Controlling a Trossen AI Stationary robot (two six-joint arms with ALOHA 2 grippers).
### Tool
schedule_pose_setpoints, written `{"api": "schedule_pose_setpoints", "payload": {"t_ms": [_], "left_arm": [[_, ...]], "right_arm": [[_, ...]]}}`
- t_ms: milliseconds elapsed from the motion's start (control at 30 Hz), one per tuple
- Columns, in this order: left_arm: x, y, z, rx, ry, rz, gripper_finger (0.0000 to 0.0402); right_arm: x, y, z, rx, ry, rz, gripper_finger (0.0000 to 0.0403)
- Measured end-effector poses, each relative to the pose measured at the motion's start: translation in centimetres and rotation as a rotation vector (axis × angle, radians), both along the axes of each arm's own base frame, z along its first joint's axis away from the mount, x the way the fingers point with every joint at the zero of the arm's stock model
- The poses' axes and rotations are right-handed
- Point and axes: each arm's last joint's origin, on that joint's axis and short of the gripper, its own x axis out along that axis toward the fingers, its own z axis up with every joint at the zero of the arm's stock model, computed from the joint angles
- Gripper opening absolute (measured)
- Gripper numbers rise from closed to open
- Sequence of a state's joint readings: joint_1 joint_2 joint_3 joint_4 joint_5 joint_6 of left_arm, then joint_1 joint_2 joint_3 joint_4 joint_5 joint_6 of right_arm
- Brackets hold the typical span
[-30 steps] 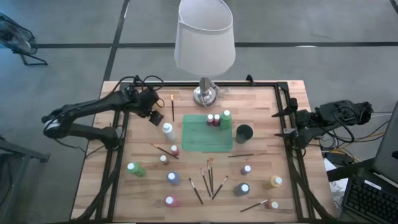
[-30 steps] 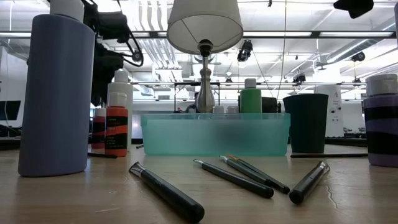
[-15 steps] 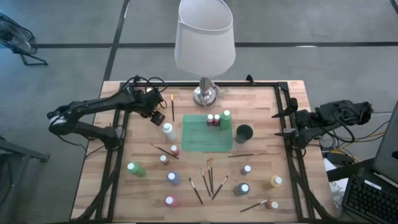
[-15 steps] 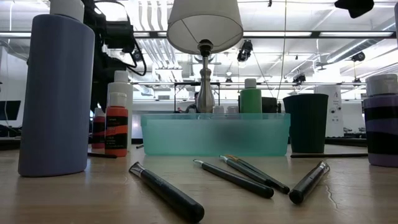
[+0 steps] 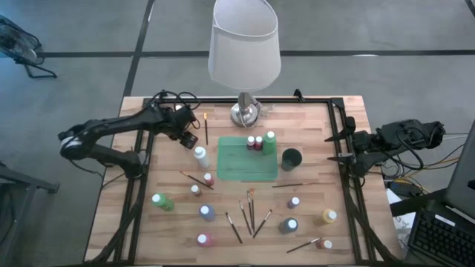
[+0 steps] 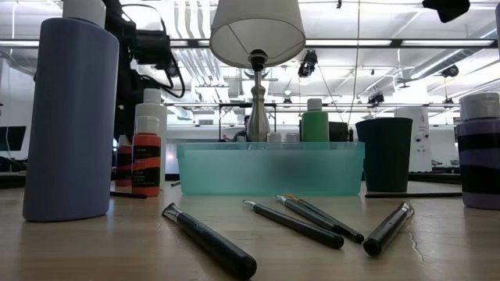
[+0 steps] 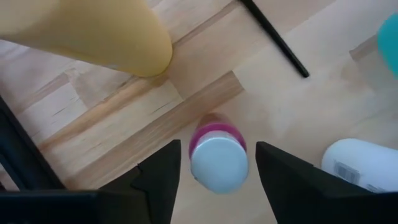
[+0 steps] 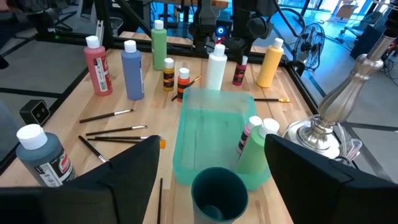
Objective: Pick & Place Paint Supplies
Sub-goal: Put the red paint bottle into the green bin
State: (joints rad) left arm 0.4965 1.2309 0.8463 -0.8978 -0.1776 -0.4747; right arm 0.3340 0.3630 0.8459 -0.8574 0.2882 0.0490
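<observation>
1. Left hand (image 5: pixel 186 136) hangs over the desk (image 5: pixel 312 185) just left of the green tray (image 5: pixel 247 158); we see its fingers (image 7: pixel 158 180) spread apart, one on each side of a small pink bottle (image 7: pixel 217 155) with a white cap.
2. We see that pink bottle standing upright between the fingers, with a gap on both sides, so nothing is pinched.
3. Beside the pink bottle, toward the tray, stands a taller white bottle (image 5: pixel 200 156); a yellow bottle (image 7: pixel 93 34) and a thin paintbrush (image 7: pixel 273 37) are also close by.
4. Right hand (image 5: pixel 332 147) waits off the tray's right at the desk's edge, its fingers (image 8: pixel 118 180) spread and empty.
5. Inside the tray we see three bottles in its right rear corner, one green (image 5: pixel 269 139); a dark cup (image 5: pixel 292 158) stands just right of the tray.
6. More paintbrushes (image 5: pixel 249 211) lie in front of the tray.
</observation>
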Motion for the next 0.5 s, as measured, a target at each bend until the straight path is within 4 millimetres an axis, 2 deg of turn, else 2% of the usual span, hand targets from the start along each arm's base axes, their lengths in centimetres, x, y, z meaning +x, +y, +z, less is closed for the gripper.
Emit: {"api": "schedule_pose_setpoints", "payload": {"t_ms": [300,500], "left_arm": [[0.27,0.14,-0.50,-0.011,0.023,0.000,0.0189],[0.21,0.09,-0.41,-0.013,0.018,-0.005,0.0149]], "right_arm": [[0.00,0.00,0.00,0.000,0.000,0.000,0.0255],[0.00,0.00,0.00,0.000,0.000,0.000,0.0238]]}}
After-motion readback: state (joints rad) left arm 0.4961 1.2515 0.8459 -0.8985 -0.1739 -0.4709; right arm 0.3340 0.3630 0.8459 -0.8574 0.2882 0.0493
